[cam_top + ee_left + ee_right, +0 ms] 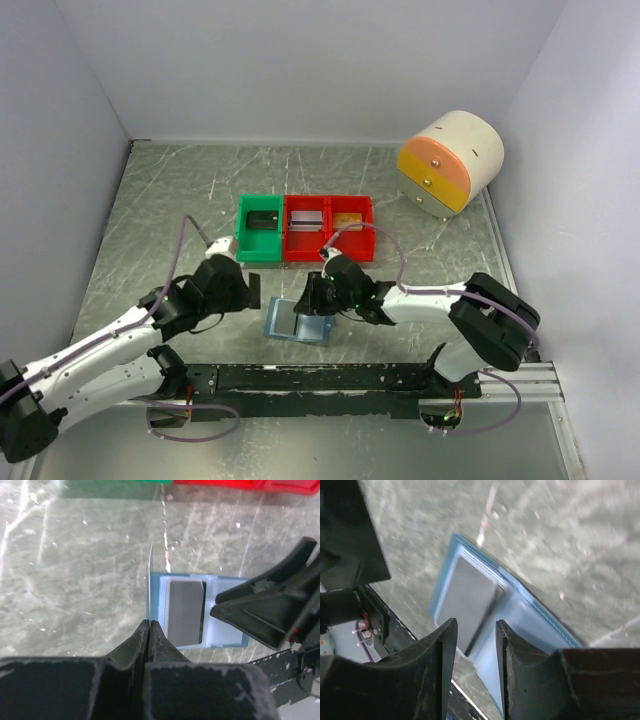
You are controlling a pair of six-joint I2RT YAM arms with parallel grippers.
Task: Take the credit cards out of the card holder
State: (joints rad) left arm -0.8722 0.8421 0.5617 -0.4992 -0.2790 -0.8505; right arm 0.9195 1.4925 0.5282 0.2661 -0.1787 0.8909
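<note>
The card holder (298, 322) lies unfolded on the table near the front, its light-blue inside facing up (220, 630). A dark grey credit card (184, 611) sits in its left pocket, also in the right wrist view (465, 602). My left gripper (149, 622) is shut on a second thin credit card (150, 580), which I see edge-on standing just left of the holder. My right gripper (475, 625) hovers open above the card holder (520, 625), with nothing between its fingers. In the top view the left gripper (250, 298) is left of the holder and the right gripper (312, 300) is at its far edge.
A green bin (260, 228) and two red bins (306, 228) (351, 225) stand in a row behind the holder. A cream-and-orange drawer box (450, 162) sits at the back right. A black rail (330, 378) runs along the near edge.
</note>
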